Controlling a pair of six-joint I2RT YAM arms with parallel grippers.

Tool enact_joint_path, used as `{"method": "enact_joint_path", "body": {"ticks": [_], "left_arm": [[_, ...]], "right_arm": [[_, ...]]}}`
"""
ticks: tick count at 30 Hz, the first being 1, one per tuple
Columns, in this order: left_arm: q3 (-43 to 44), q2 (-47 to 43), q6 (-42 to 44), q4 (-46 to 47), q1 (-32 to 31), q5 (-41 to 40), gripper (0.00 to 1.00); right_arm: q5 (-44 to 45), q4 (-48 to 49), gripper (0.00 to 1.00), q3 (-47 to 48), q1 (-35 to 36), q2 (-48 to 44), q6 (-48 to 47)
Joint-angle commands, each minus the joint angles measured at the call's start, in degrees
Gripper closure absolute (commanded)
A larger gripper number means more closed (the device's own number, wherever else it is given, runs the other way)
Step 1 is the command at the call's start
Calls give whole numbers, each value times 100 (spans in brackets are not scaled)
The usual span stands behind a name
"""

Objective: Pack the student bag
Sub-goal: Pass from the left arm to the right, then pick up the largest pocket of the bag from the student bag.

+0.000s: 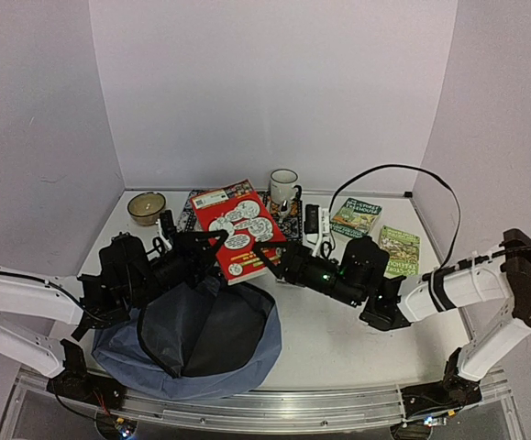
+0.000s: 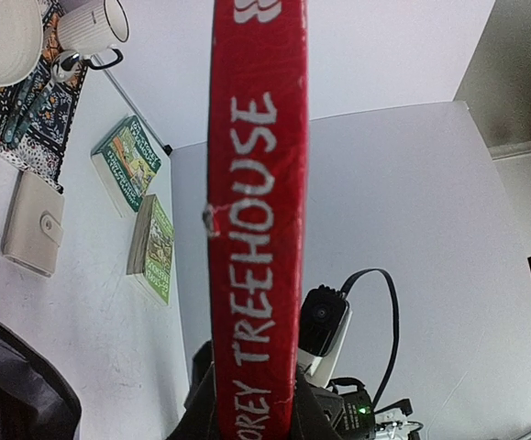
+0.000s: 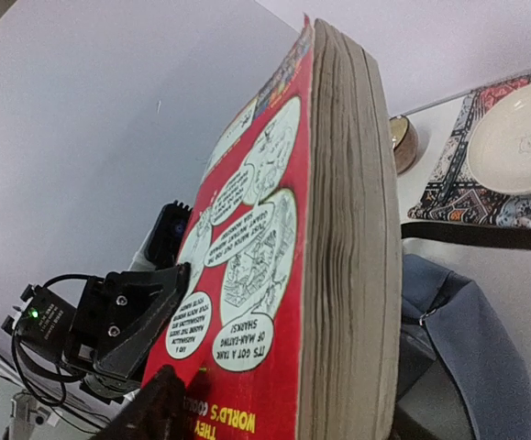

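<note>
A red comic-covered book [image 1: 238, 229] is held tilted above the table between both grippers, just behind the student bag [image 1: 237, 353]. The bag is slate-blue and lies at the near edge, its mouth open on a dark inside. My left gripper [image 1: 215, 249] is shut on the book's spine [image 2: 254, 229], which reads TREEHOUSE. My right gripper [image 1: 268, 256] is shut on the opposite page edge, with the book [image 3: 338, 257] tilted between its jaws [image 3: 283, 417]. The bag's blue fabric [image 3: 471, 339] lies below the book in the right wrist view.
Behind the book stand a white mug [image 1: 284, 186], a tan bowl [image 1: 146, 206] and a patterned mat [image 1: 192, 203]. Two green books [image 1: 356, 217] [image 1: 399, 249], a white wallet [image 2: 34, 225] and a black object [image 1: 312, 218] lie at the right. A white plate [image 3: 520, 137] rests on the mat.
</note>
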Motion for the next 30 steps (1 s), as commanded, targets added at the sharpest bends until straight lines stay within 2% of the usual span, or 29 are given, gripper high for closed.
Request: {"method": "enact_joint_path", "body": {"ticks": [1, 4, 7, 9, 14, 18, 23, 26, 30], "left_arm": [[-80, -197, -31, 642, -49, -175, 100], [-195, -237, 20, 641, -49, -286, 100], [-395, -341, 164, 625, -49, -488, 92], [-559, -374, 279, 609, -43, -643, 86], [-833, -560, 724, 98, -41, -977, 56], [-620, -868, 1217, -1247, -40, -1192, 42], [178, -1058, 1482, -3884, -40, -1640, 32], [782, -832, 1546, -5395, -45, -1776, 29], [1486, -275, 1617, -6851, -47, -1668, 24]], "right_arm": [[-95, 3547, 61, 87, -32, -315, -65], [-162, 3547, 81, -3, -36, -380, -63], [-179, 3547, 98, -193, -66, -466, -39], [-242, 3539, 100, -297, -92, -505, 14], [-429, 3378, 100, -477, -160, -560, 198], [-471, 2831, 100, -642, -207, -789, 265], [-501, 1714, 100, -784, -284, -1274, 359], [-679, 981, 100, -712, -297, -1499, 356], [-882, -134, 100, -536, -302, -1694, 389]]}}
